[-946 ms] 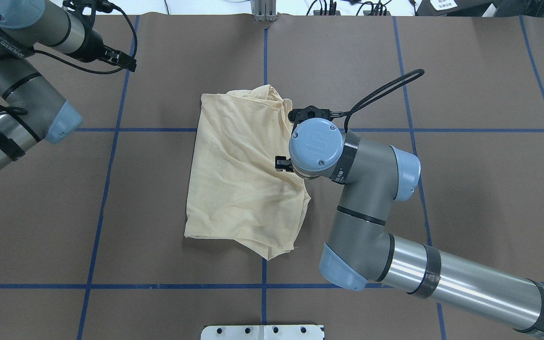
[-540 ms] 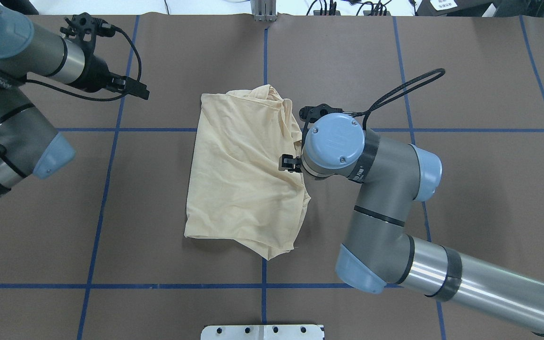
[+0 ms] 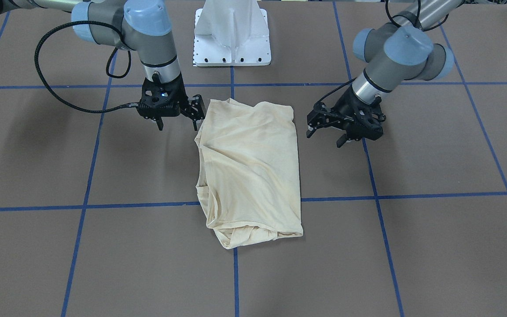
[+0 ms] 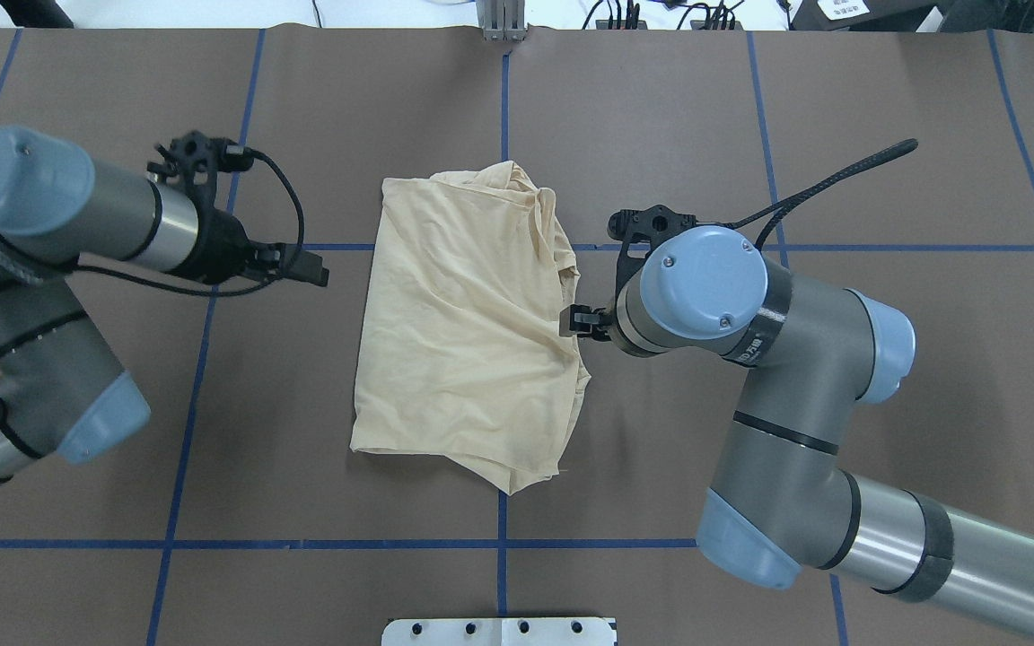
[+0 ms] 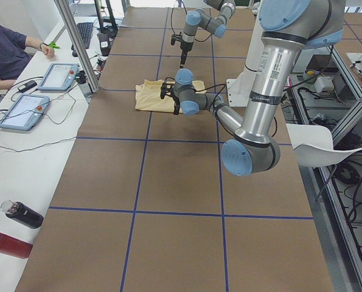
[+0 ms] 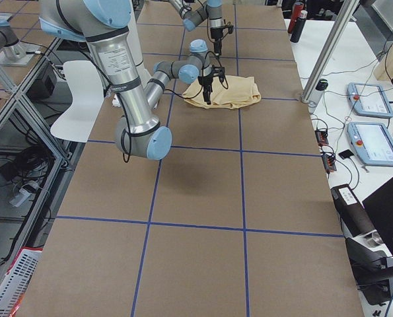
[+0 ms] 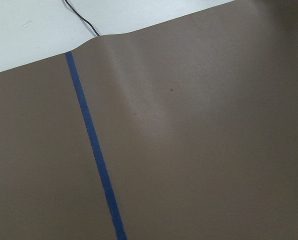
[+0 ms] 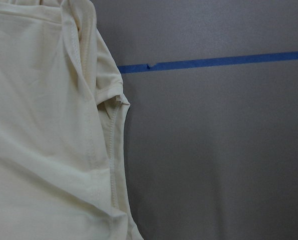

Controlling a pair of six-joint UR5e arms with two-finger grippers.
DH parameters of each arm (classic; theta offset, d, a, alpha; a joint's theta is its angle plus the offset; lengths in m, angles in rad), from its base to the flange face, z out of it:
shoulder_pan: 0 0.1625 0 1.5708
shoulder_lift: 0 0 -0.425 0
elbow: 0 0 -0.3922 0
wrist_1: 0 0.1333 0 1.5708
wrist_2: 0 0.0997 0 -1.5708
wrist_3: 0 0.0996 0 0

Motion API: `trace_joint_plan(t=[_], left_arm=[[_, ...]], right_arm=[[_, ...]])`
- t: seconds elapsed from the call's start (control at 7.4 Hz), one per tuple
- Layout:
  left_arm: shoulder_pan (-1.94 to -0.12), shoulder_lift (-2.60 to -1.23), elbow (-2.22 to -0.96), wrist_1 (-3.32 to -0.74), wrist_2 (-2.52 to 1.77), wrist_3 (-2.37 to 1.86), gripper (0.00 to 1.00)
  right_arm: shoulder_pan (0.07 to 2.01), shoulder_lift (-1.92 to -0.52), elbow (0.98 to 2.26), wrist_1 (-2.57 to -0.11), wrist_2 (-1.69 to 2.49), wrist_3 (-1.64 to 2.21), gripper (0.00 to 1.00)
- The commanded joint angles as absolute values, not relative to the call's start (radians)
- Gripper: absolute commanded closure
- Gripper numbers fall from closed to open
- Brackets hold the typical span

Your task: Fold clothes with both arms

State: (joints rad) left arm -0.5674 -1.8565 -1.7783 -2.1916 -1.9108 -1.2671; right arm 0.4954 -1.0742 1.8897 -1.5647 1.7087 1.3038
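I am easing the right gripper (image 3: 178, 125), released, off the T-shirt (image 4: 463, 332); the left gripper (image 3: 324, 138), also released, is swinging in; another fold is likely starting.

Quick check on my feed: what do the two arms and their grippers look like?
The left arm and right arm are silver-grey tubes with light blue joint caps and black bands. The left gripper and right gripper are black, two-fingered, each fed by a looping black cable.

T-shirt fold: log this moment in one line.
cream T-shirt: folded bundle, flat on table | left gripper: open, empty, clear of shirt | right gripper: open, empty, at shirt's edge
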Motion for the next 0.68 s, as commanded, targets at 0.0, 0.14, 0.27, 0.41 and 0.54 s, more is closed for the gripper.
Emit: trace_joint_plan(t=[0.0,0.14,0.27,0.41,0.54], left_arm=[[-0.448,-1.848,-1.786,-2.192,-1.841,-1.414,0.00],[-0.427,-1.855,-1.786,-2.192,-1.841,-1.454,0.07],[-0.410,-1.856,-1.786,-2.192,-1.841,-1.486,0.19],[-0.400,-1.861,-1.784,-2.191,-1.841,-1.492,0.29],[-0.400,-1.864,-1.781,-2.191,-1.844,-1.493,0.38]], right_arm=[[0.495,-1.077,1.893,-1.565,1.709,1.304,0.00],[0.495,-1.077,1.891,-1.565,1.709,1.304,0.00],[0.495,-1.077,1.891,-1.565,1.709,1.304,0.00],[0.494,-1.077,1.891,-1.565,1.709,1.304,0.00],[0.494,-1.077,1.890,-1.565,1.709,1.304,0.00]])
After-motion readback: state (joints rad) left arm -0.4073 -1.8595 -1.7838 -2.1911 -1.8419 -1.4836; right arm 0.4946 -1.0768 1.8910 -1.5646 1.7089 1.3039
